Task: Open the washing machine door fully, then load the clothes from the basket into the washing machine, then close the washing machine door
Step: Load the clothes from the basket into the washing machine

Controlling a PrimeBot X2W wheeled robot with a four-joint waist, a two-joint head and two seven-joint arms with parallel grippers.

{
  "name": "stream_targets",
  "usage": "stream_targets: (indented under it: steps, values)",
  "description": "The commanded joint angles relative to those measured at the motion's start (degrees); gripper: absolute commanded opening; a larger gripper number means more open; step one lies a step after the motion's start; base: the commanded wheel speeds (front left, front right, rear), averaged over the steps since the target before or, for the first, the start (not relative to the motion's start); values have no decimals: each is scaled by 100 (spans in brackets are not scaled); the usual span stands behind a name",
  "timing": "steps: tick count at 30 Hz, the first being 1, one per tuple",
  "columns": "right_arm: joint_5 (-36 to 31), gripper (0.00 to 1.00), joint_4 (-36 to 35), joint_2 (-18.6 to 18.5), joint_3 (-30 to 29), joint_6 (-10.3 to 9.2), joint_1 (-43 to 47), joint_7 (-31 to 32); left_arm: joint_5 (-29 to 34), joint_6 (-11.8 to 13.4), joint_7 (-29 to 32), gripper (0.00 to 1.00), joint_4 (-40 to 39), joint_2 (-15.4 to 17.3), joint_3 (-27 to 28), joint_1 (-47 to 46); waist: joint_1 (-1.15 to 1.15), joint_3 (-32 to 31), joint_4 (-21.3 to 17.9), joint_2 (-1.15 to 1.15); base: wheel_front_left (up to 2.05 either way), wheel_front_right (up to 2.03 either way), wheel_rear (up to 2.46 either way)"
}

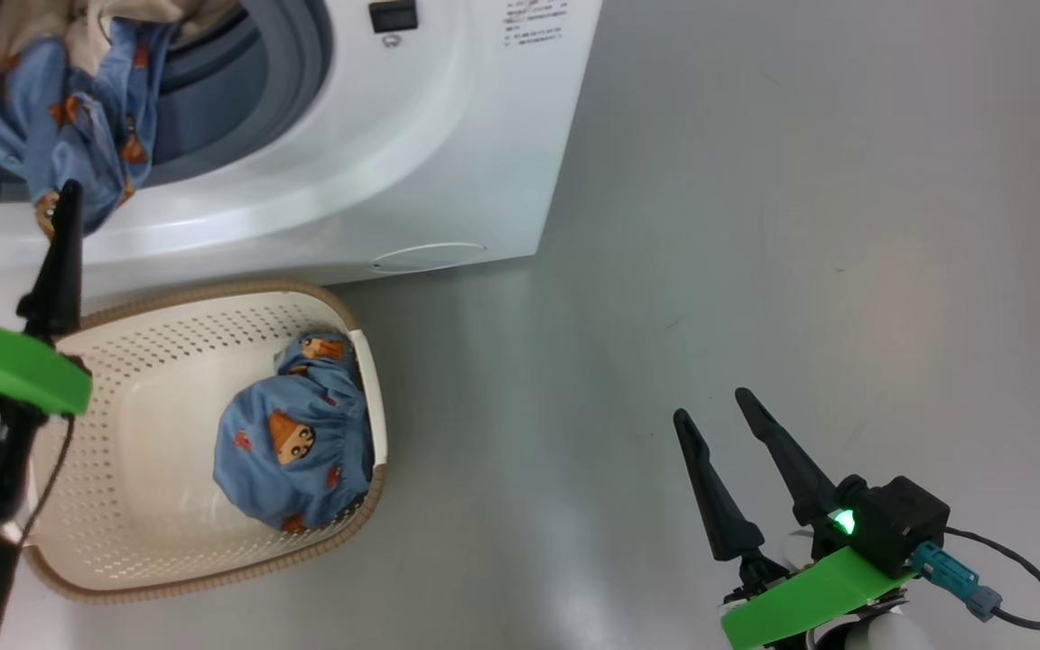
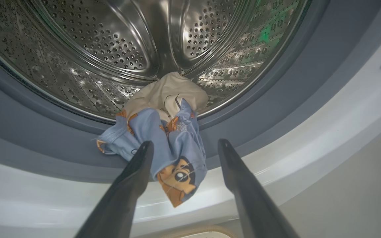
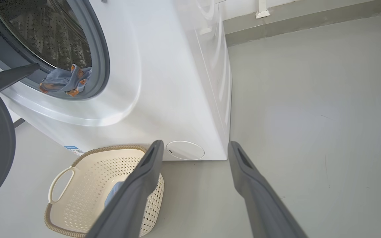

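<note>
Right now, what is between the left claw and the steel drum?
In the left wrist view, a blue bear-print garment lies between the open left gripper and the drum, draped over the grey-blue seal.

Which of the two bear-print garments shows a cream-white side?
The garment draped over the grey-blue seal of the washing machine, half inside the drum: its upper part is cream-white. The other garment, lying in the basket, shows blue printed fabric.

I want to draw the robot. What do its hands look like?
The left gripper and right gripper each have two long, pointed black fingers on a bright green plate. Behind the right one sit a black box with a glowing green light, a teal plug and a black cable.
</note>
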Motion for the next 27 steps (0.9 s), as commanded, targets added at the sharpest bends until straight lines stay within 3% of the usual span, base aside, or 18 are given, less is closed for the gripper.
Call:
stream_targets:
  steps: [1, 23, 25, 27]
  values:
    - [-18, 100, -128, 11, 176, 9, -73, -27, -42, -9, 60, 100, 43, 314, 180, -253, 0, 39, -48, 0, 0, 0, 0]
    - [107, 100, -101, 11, 279, 9, -155, -27, 155, 141, 1748, 100, 1842, 200, -526, -1949, 0, 393, -172, 0, 0, 0, 0]
    - [118, 100, -92, 11, 296, 9, -163, -27, 140, 176, 1835, 93, 1990, 183, -529, -2064, 0, 423, -193, 0, 0, 0, 0]
    - [137, 100, -83, 11, 317, 9, -173, -27, 161, 203, 1894, 74, 2111, 193, -554, -2179, 0, 456, -216, 0, 0, 0, 0]
